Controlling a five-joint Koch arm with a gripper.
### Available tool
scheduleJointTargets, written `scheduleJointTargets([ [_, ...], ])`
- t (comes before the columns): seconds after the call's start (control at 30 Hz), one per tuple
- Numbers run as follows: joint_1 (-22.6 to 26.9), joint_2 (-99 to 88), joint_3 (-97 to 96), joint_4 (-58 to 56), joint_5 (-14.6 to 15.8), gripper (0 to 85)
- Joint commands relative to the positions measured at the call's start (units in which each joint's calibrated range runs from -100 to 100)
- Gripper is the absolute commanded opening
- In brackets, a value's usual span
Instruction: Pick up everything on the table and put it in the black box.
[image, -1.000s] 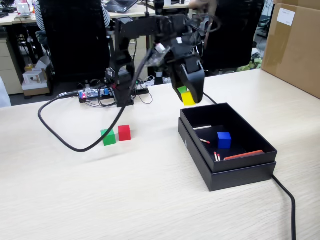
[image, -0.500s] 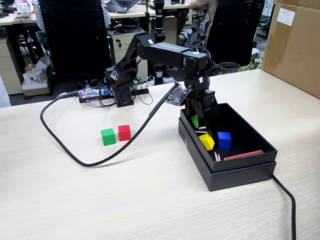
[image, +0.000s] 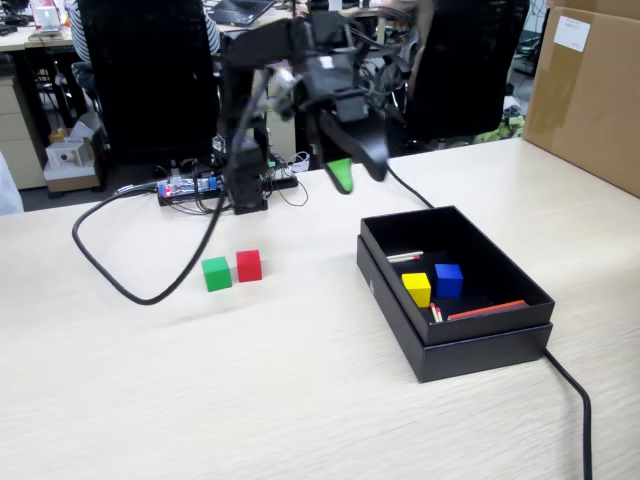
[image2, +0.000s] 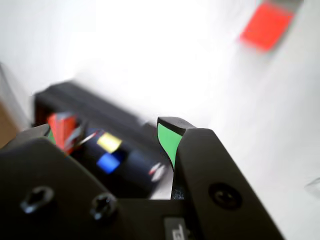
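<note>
- The table (image: 300, 400): we take the black box (image: 480, 345) as landmark; it sits at the fixed view's right on the pale wood.
- Black box: the yellow cube (image: 416, 289) and blue cube (image: 448, 279) lie inside it, side by side and close, among thin red and white sticks (image: 487, 311).
- Arm: raised above the table, up and left of the box; motion-blurred.
- Gripper (image: 352, 170): jaws parted, nothing between them. In the wrist view the green-padded fingertips (image2: 169, 140) stand well apart with only the box showing through the gap.
- Green cube (image: 216, 273) and red cube (image: 248, 265): well left of the box, just beside each other; touching or not, we cannot tell.
- Step in hand, our judgement: two cubes boxed, two left. We would come down with the jaws wide, straddle one cube only, and approach from its outer side so the neighbour is not nudged.
</note>
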Motion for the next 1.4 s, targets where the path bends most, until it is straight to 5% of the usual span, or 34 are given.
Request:
scheduleJointTargets([
  [0.0,-4.4,-10.4,-5.0,-0.1,-5.6,43.0],
  [0.33,-15.8,-4.9,-25.9,7.7,-14.5,45.2],
  [1.07,-18.4,20.4,-26.7,13.0,-14.9,44.5],
  [1.17,-18.6,21.5,-26.4,13.0,-14.8,35.4],
  [1.27,-18.8,21.9,-25.2,13.0,-14.7,17.2],
  [1.37,-19.0,19.8,-23.1,13.0,-14.5,16.2],
])
